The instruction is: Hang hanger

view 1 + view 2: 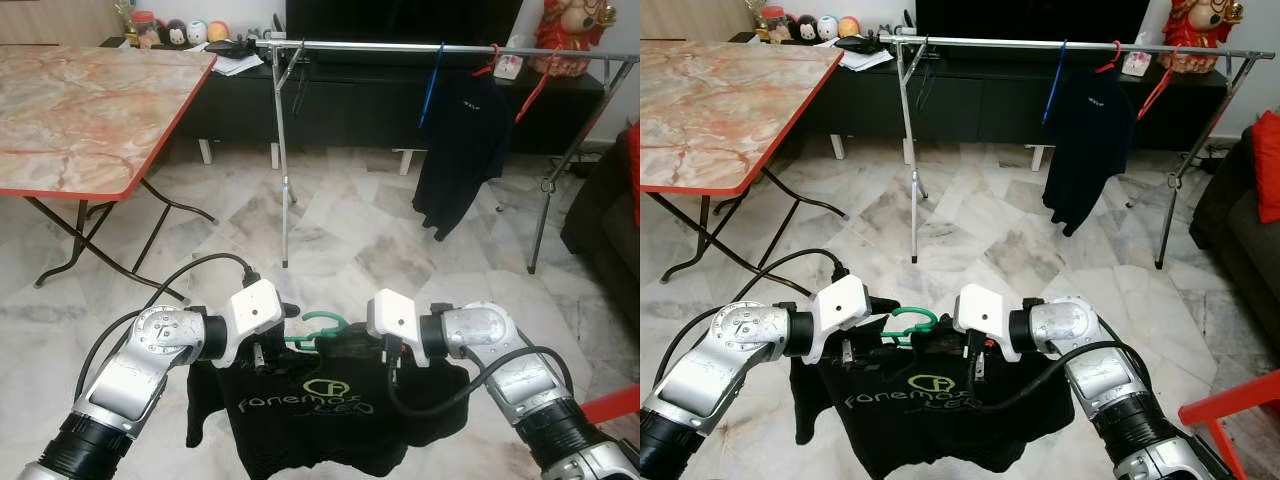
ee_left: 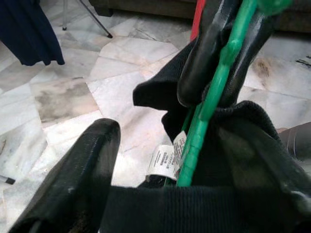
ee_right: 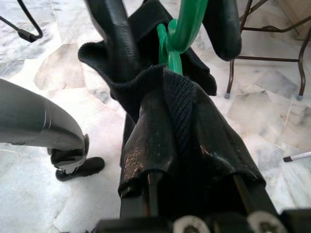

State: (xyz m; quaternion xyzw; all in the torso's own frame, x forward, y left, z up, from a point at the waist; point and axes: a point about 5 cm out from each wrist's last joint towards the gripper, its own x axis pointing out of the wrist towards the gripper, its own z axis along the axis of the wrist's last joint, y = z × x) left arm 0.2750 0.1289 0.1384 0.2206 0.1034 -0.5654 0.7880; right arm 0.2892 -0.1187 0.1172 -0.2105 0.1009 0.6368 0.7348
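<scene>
A black T-shirt (image 1: 310,420) with yellow-green print hangs on a green hanger (image 3: 187,22), low in front of me. My right gripper (image 1: 350,345) is shut on the shirt's ribbed collar, which is draped over its fingers. Facing it from the other side, my left gripper (image 1: 275,345) stands open around the hanger's arm; one finger (image 2: 77,179) is bare and the other is tucked under the collar. The metal clothes rail (image 1: 400,46) stands across the room ahead, well beyond both grippers.
On the rail hang a dark shirt (image 1: 460,150) on a red hanger, an empty blue hanger and an empty red one (image 1: 530,95). A marble-topped folding table (image 1: 90,110) stands at the left, a dark sofa (image 1: 610,210) at the right. Open marble floor lies between me and the rail.
</scene>
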